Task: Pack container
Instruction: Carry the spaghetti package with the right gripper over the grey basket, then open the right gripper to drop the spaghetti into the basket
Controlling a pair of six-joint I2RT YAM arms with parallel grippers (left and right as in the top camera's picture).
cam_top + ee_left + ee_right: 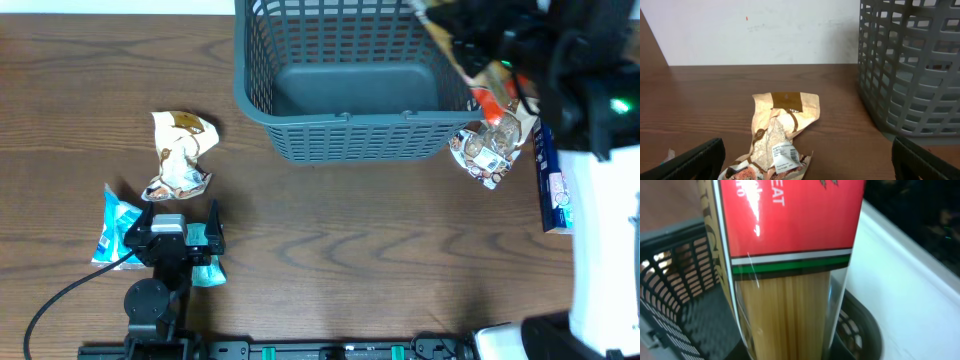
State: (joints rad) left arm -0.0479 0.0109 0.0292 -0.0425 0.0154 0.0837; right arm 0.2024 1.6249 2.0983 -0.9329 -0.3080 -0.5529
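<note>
Pasta packet point(790, 280) fills my right wrist view, hiding my right fingers point(462, 45) clamped on it above the basket point(340, 130) rim; left fingers point(690, 162) wide, low over tabletop point(350, 230).

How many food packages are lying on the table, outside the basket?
5: cream-brown packet, left; light-blue packet and teal packet partly under the left gripper; crumpled packet beside the basket; blue box, far right. Arms may hide more.

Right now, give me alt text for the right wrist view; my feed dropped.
A clear, red-labelled spaghetti packet fills the frame from top to bottom, close to the lens. Behind it sits the slotted grey container, with a white surface at right.
</note>
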